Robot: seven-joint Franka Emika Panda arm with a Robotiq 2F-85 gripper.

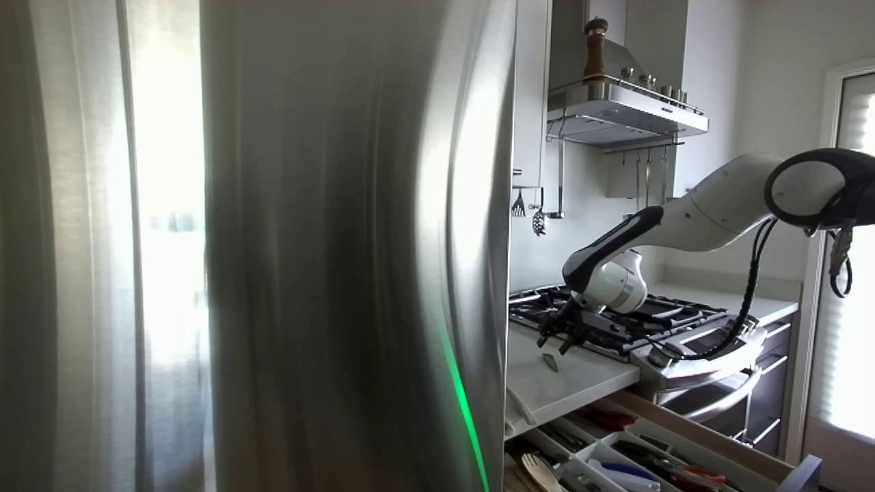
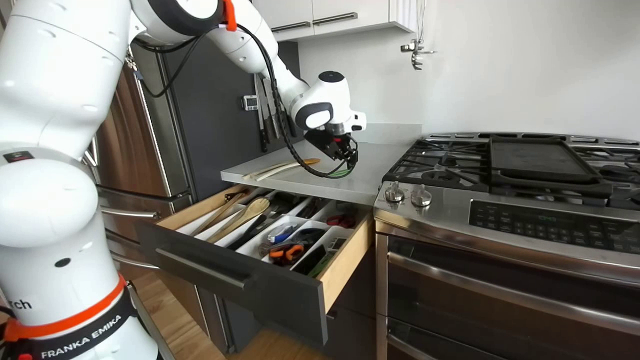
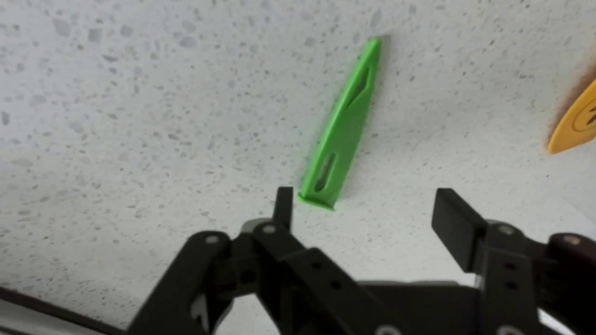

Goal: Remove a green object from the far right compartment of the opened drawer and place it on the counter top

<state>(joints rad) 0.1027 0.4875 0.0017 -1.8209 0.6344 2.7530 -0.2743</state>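
The Franka Emika Panda arm [image 2: 75, 60] was cased in smooth white shells, dotted with small oval dimples [image 2: 46, 33] and trimmed in black. Its base [image 2: 55, 270] was ringed by an orange-red band [image 2: 75, 317] and a black strip [image 2: 102, 328] on which "FRANKA EMIKA" was printed in white. A ribbed black cable [image 2: 275, 91] was strung along the outside, and the black Robotiq gripper [image 3: 364, 200] was studded with pale screw heads [image 3: 268, 229]
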